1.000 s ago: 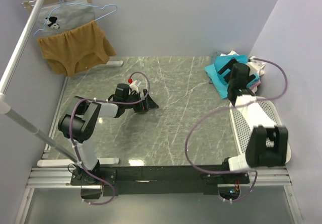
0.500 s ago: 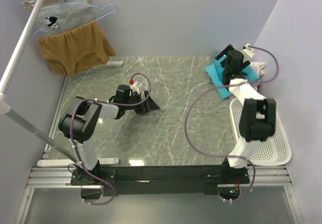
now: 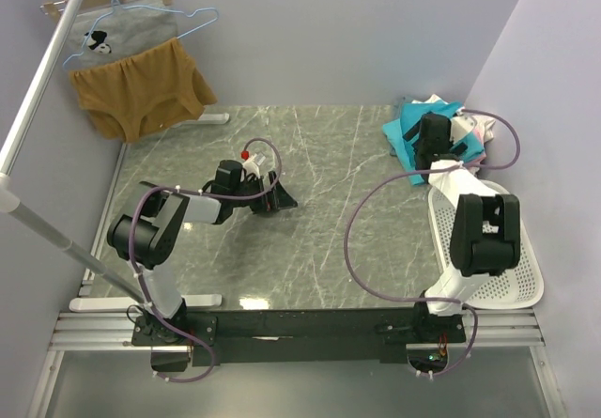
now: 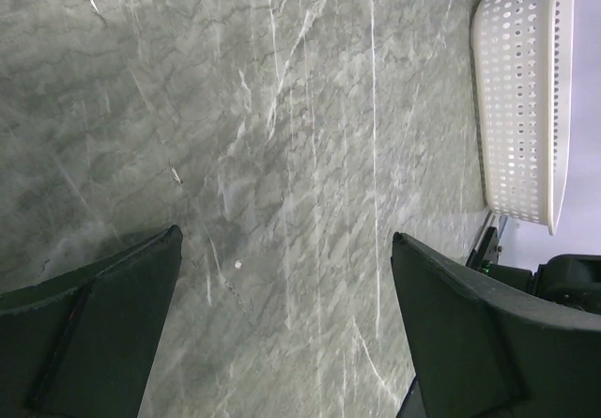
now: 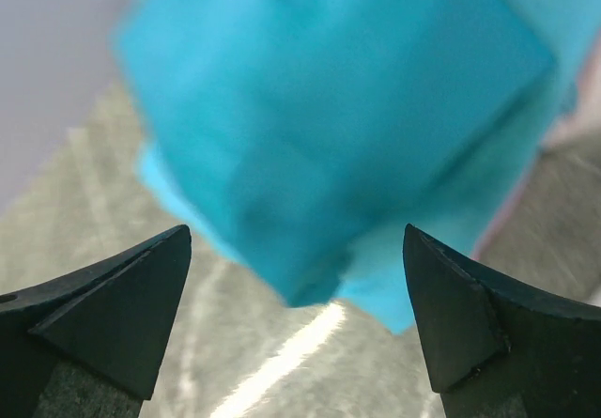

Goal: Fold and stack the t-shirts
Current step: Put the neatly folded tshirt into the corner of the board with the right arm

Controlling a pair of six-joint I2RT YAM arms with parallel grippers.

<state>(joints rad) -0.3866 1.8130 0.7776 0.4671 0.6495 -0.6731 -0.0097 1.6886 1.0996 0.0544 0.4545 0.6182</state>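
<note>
Right end effector poised over the t-shirt pile at the far right corner; left end effector idle mid-tabletop.

Near to far: the white perforated basket sits at the near right edge of the marble tabletop. The left end effector rests low at centre-left, jaws spread wide over bare marble, holding nothing. The right end effector reaches to the far right corner, jaws wide apart and gripping nothing. The turquoise t-shirt lies directly ahead of it, between the spread fingers in the wrist view, blurred and close. The crumpled t-shirt pile shows no clear long axis. Judgement: the right arm is plainly nearer; the left stands well apart.
</note>
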